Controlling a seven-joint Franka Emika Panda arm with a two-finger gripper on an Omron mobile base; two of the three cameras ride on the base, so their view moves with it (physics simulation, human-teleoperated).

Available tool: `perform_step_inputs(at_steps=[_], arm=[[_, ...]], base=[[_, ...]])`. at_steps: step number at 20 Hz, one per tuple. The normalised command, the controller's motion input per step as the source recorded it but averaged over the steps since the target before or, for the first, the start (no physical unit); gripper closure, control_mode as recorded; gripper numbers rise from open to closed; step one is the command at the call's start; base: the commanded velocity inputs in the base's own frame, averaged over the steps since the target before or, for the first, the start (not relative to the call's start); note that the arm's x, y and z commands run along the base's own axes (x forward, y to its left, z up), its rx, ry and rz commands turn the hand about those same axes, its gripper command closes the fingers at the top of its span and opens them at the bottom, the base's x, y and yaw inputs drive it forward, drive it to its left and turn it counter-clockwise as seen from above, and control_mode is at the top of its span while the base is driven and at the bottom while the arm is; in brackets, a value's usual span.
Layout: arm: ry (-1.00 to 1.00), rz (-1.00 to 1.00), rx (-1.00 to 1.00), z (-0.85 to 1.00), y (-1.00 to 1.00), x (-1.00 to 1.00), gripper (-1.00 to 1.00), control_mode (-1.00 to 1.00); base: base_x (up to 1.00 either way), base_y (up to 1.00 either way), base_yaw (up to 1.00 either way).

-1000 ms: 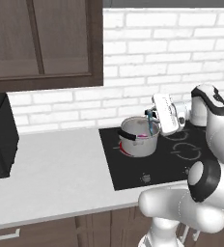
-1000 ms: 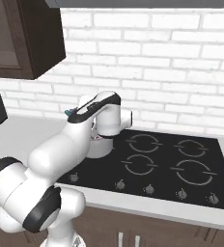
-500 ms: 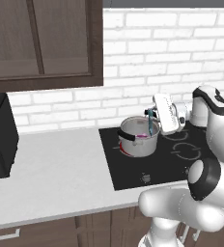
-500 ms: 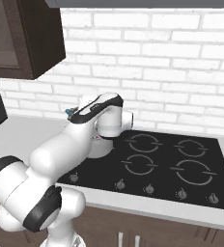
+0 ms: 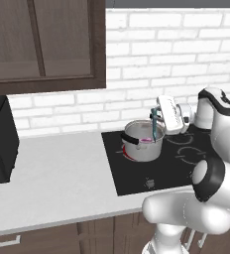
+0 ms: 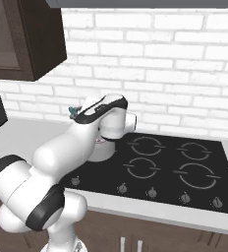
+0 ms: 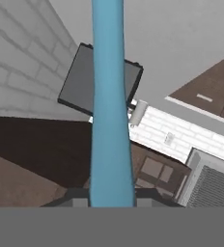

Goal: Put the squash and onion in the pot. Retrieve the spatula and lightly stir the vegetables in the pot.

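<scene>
While the white arm reaches over the stove from the right of the left base view, the job looks to be in its last stage. Largest first: the pale counter (image 5: 62,168) runs under the brick wall, and set into it is the black cooktop (image 5: 161,158) with five ring burners. On the leftmost burner stands the pot (image 5: 143,144), shiny steel, upright, a black handle showing on its left side. Beside and just above its right rim hangs the gripper (image 5: 156,118), turned sideways towards the pot.

Its fingers are clenched on the spatula (image 5: 153,126): in the hand view the teal stem (image 7: 110,106) runs straight up from between the two dark tips, and in the left base view the teal shaft slants down from the hand into the pot's mouth. The blade end is hidden below the rim, so whether it touches anything inside cannot be told.

Smallest, the onion (image 5: 146,141) shows as a sliver of magenta just inside the rim, next to the shaft. The squash cannot be made out; it may lie deeper in the pot.

By my reading, loading the pot and fetching the spatula are done, at least for the onion, and stirring is the step in hand, with only a light stir left.
</scene>
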Motion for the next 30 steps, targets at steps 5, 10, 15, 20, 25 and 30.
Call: perform_step_inputs(at_steps=[5, 10, 15, 20, 25, 30], arm=[[0.02, -0.01, 0.07, 0.00, -0.01, 0.18, 1.00, -1.00], [0.00, -0.03, 0.14, 0.00, 0.00, 0.27, 1.00, -1.00], [0.02, -0.04, 0.11, 0.00, -0.03, 0.32, 1.00, -1.00], [0.01, -0.06, 0.11, 0.00, -0.01, 0.40, 1.00, -1.00], [0.05, -0.06, 0.13, 0.00, -0.11, 0.34, 1.00, -1.00], [0.17, -0.08, 0.13, -0.15, -0.21, 0.34, 1.00, -1.00]], base=[[0.00, 0.00, 0.00], [0.00, 0.00, 0.00], [0.00, 0.00, 0.00], [0.00, 0.00, 0.00], [0.00, 0.00, 0.00], [0.00, 0.00, 0.00]])
